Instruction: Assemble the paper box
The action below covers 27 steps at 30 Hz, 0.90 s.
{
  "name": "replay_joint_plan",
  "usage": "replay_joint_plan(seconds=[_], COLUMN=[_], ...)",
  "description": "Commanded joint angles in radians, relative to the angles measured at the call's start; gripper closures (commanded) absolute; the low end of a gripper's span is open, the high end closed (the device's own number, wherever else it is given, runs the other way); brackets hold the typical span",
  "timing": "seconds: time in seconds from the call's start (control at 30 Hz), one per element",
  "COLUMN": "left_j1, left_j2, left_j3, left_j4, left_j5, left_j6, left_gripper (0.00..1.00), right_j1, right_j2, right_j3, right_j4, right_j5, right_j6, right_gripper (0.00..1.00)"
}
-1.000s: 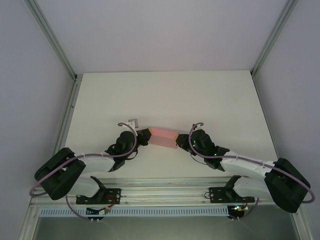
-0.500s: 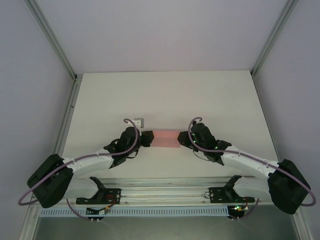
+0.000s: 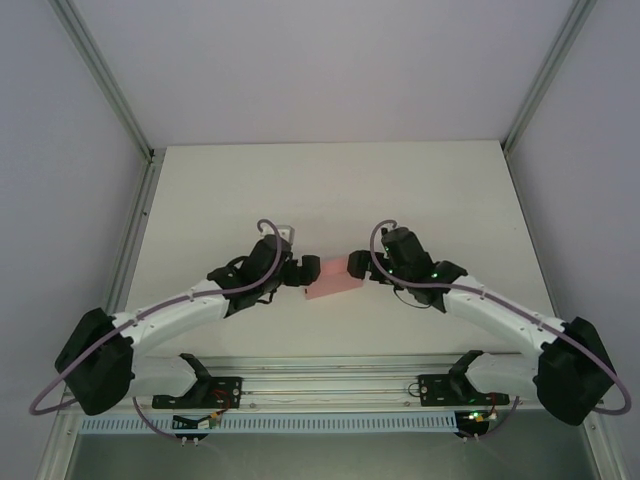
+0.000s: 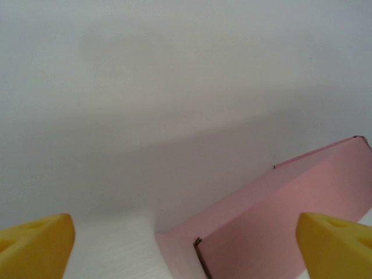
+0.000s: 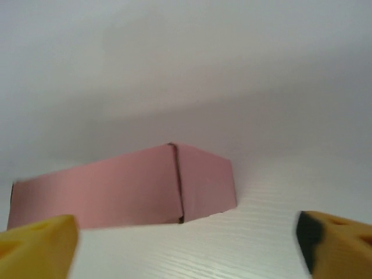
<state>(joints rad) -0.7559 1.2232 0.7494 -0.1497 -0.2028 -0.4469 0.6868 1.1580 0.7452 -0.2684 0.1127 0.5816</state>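
Near the middle of the white table (image 3: 400, 190), a small pink rectangular box of thin card (image 3: 332, 282) lies flat, its long side running left to right and a little skewed. At its left end sits the left gripper (image 3: 303, 270), at its right end the right gripper (image 3: 358, 266). In both wrist views the yellow fingertips (image 4: 35, 244) (image 5: 35, 247) are spread wide and clamp nothing.

The box (image 5: 128, 186) looks folded up with its walls standing, so forming seems nearly done. Whether its closing flap is tucked I cannot tell from above.

The next move calls for either a clean retreat of both arms or a light press on any loose flap (image 4: 279, 215).

Open table lies far of the box and to both sides. The metal rail (image 3: 330, 385) crowds the near edge, and a small pale object (image 3: 284, 232) sits just beside the left wrist.
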Motion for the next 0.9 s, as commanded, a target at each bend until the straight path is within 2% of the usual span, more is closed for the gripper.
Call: replay_joint_plan(seconds=[0.0, 0.13, 0.2, 0.23, 0.4, 0.5, 0.6, 0.7, 0.8, 0.87], left_j1=[0.035, 0.157, 0.218, 0.243, 0.294, 0.294, 0.298, 0.299, 0.299, 0.299], left_j2=[-0.108, -0.187, -0.200, -0.201, -0.212, -0.236, -0.251, -0.261, -0.277, -0.292], left_j3=[0.088, 0.086, 0.062, 0.053, -0.029, -0.067, -0.072, -0.073, -0.093, -0.116], left_j4=[-0.157, -0.260, -0.307, -0.333, -0.330, -0.299, -0.332, -0.377, -0.367, -0.344], left_j5=[-0.091, -0.077, -0.079, -0.076, -0.005, 0.018, -0.018, -0.053, -0.028, -0.008], left_j6=[0.020, -0.013, -0.045, -0.061, -0.100, -0.118, -0.119, -0.124, -0.143, -0.155], left_gripper=[0.00, 0.00, 0.00, 0.00, 0.00, 0.00, 0.00, 0.00, 0.00, 0.00], right_j1=[-0.007, -0.009, -0.008, -0.008, -0.006, -0.007, -0.005, -0.002, 0.004, 0.006], right_j2=[-0.043, 0.011, 0.086, 0.130, 0.379, 0.510, 0.619, 0.686, 0.711, 0.726], right_j3=[0.117, 0.248, 0.310, 0.349, 0.587, 0.646, 0.721, 0.743, 0.724, 0.725], right_j4=[-0.082, -0.324, -0.452, -0.481, -0.681, -0.651, -0.688, -0.636, -0.579, -0.582], right_j5=[-0.170, -0.447, -0.515, -0.521, -0.630, -0.557, -0.498, -0.461, -0.437, -0.432], right_j6=[-0.467, -1.086, -1.363, -1.424, -1.638, -1.669, -1.681, -1.674, -1.686, -1.679], right_gripper=[0.00, 0.00, 0.00, 0.00, 0.00, 0.00, 0.00, 0.01, 0.05, 0.15])
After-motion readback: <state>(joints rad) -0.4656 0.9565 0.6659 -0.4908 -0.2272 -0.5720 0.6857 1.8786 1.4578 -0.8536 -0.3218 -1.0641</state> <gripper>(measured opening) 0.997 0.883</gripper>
